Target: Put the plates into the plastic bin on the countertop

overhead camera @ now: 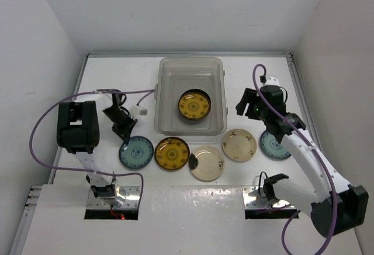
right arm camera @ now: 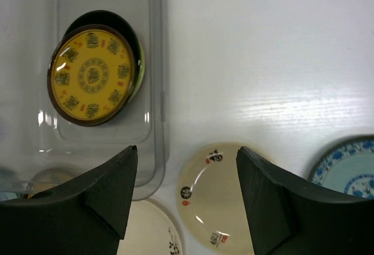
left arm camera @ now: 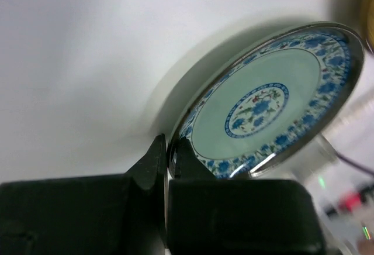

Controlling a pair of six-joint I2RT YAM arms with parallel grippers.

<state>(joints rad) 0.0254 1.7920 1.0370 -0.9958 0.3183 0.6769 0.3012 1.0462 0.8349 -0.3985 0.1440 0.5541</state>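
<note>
My left gripper point(overhead camera: 125, 143) point(left arm camera: 169, 155) is shut on the far-left rim of a pale blue-teal patterned plate point(overhead camera: 136, 152) point(left arm camera: 263, 106) at the left end of a row on the white countertop point(overhead camera: 117, 79). To its right lie an amber plate point(overhead camera: 172, 153), two cream plates point(overhead camera: 207, 162) point(overhead camera: 239, 145) and another blue-teal plate point(overhead camera: 273, 145). The clear plastic bin point(overhead camera: 217, 68) point(right arm camera: 156, 91) holds an amber plate point(overhead camera: 194, 106) point(right arm camera: 93, 73) stacked on a dark one. Right of the bin my right gripper point(overhead camera: 248, 104) point(right arm camera: 187, 167) hangs open above a cream plate point(right arm camera: 225, 199), holding nothing.
White walls close in the countertop on three sides. Metal brackets point(overhead camera: 114, 195) point(overhead camera: 260, 196) sit along the near edge by the arm bases. A purple cable and a white connector point(overhead camera: 140, 111) lie left of the bin.
</note>
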